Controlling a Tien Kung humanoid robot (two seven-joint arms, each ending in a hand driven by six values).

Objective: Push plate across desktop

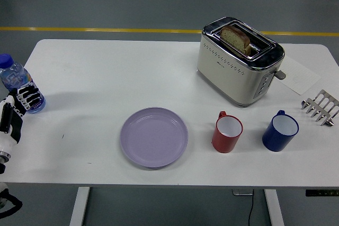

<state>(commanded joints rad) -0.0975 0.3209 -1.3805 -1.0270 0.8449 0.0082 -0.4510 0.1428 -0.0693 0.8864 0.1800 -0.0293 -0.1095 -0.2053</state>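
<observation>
Pushing well, we judge, means laying our left hand (16,107), now at the table's (106,67) left edge beside the clear plastic bottle (18,86) with fingers loosely extended and empty, flat against the rim of the smooth, round lilac plate (153,137) lying near-centre.

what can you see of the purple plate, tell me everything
The purple plate is round and shallow, pale lilac with a matte plastic look and a slightly raised rim. It lies flat and empty on the white table near its front edge, left of the red mug. Nothing touches it.
</observation>
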